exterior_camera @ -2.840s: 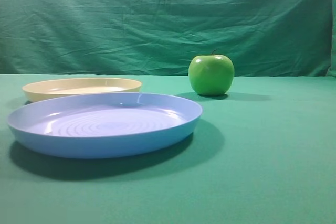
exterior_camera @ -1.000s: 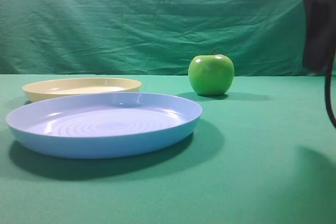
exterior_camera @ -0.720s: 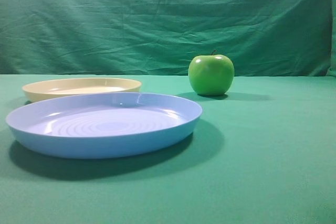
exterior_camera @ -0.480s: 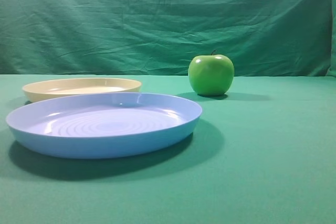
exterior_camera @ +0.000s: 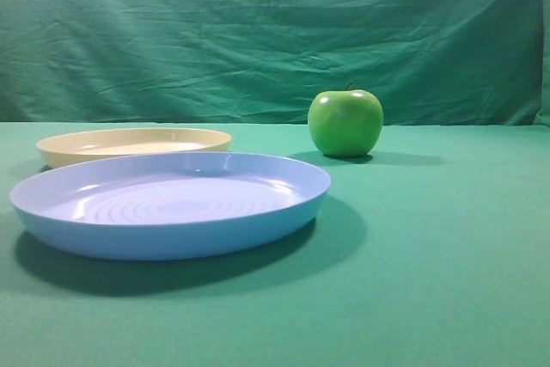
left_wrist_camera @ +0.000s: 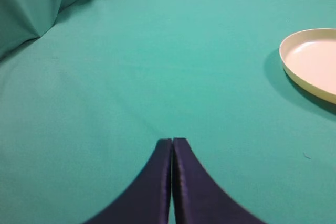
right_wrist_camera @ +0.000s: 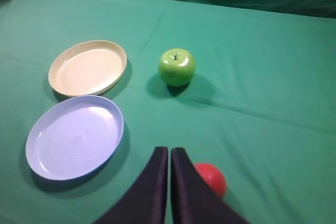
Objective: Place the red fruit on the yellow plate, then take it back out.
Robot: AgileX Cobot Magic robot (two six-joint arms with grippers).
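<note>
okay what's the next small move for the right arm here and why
Probably open the right gripper and ease it toward the small round red fruit. Its fingers are pressed together on nothing, the fruit lies on the green cloth just to their right, and the shallow cream-yellow plate has nothing on it.

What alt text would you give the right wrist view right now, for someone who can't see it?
The right pincer, shut and holding nothing, hangs above a green cloth with the red fruit on the cloth just to its right. Further off lie the empty yellow plate, a blue plate nearer the camera, and a green apple.
</note>
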